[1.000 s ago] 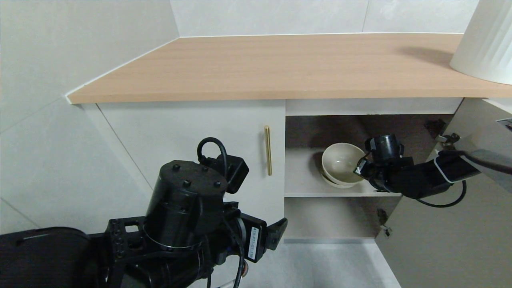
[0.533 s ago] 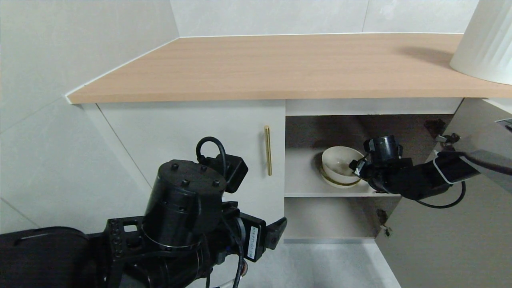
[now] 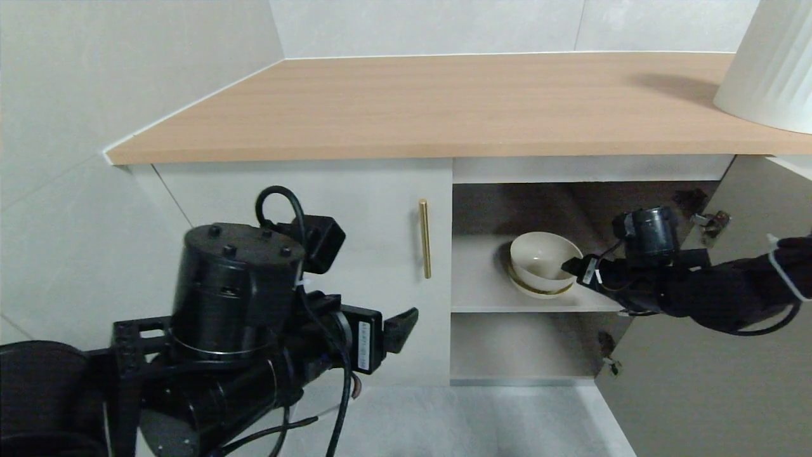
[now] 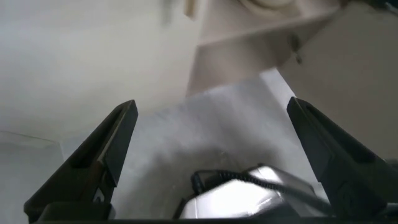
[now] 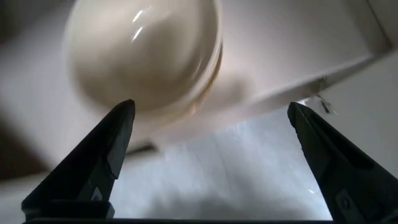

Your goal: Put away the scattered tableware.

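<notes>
Inside the open cabinet a cream bowl (image 3: 539, 263) sits upright, nested on a second piece of tableware with a dark rim, on the upper shelf (image 3: 482, 289). My right gripper (image 3: 572, 269) is just to the right of the bowl at the shelf's front, open and holding nothing. The right wrist view has the bowl (image 5: 143, 56) ahead of the spread gripper (image 5: 210, 107), apart from it. My left gripper (image 3: 401, 325) hangs low in front of the closed left door, open and empty; in its wrist view the gripper (image 4: 211, 107) frames the grey floor.
The cabinet's right door (image 3: 698, 381) stands swung open beside my right arm. The closed left door carries a gold handle (image 3: 425, 238). A wooden countertop (image 3: 444, 101) runs above, with a white ribbed container (image 3: 771, 70) at its right end. A lower shelf (image 3: 520, 349) lies beneath.
The bowl, held tilted by the right gripper a second ago, was set onto the stack and let go. The right gripper drew back to the right. The left arm shifted left and up.
</notes>
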